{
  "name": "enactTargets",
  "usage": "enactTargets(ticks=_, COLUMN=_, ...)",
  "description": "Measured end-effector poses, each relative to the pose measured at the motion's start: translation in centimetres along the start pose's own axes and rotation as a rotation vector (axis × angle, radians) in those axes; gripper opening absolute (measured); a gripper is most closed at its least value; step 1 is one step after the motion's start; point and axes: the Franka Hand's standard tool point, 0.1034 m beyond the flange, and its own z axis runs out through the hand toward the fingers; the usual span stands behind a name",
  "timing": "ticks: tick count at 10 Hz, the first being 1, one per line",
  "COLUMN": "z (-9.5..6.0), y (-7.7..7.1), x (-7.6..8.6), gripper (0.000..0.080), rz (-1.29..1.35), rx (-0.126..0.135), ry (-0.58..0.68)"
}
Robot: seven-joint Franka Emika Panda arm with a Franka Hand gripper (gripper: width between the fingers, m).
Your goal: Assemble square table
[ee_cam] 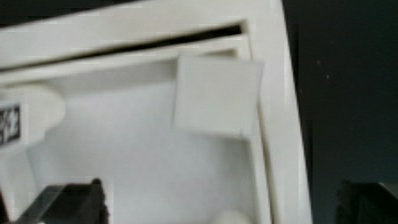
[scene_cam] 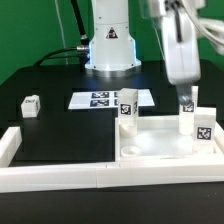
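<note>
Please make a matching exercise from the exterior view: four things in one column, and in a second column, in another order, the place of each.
Things:
1. marker board
2. lone leg
3. tabletop
4. gripper

Places:
A. lying apart on the black table, far to the exterior view's left
B. inside the white border wall, with upright legs in its corners
C. flat on the table in front of the arm's base
D. open, above the leg at the tabletop's corner on the exterior view's right

Pairs: 1-C, 2-A, 3-B, 4-D
</note>
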Motion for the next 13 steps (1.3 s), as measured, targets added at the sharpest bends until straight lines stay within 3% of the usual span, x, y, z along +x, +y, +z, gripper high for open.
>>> enactTargets(ticks=1, z=-0.9, y=0.3, x=1.6, gripper=0.0649, rz=-0.125, rx=0.010, ry=0.003)
enactTargets(ticks=2, z=-1.1, y=0.0, x=2.0, gripper=0.0649, rz=-0.195, rx=0.016, ry=0.006)
enactTargets(ticks=7, z=-0.8, y=0.3, x=2.3, gripper=0.0649, rz=-0.571, rx=0.016, ry=0.013)
enactTargets(ticks=9, z=-0.7, y=2.3, x=6.6, gripper=0.0649, rz=-0.806, rx=0.014, ry=0.040)
enactTargets(ticks=11, z=-0.9, y=4.7, x=12.4, gripper=0.0649, rz=-1.052, rx=-0.009, ry=0.060)
enactTargets(ticks=13, z=-1.8, y=4.7, x=16.2, gripper=0.0649, rz=-1.244, rx=-0.012, ry=0.077)
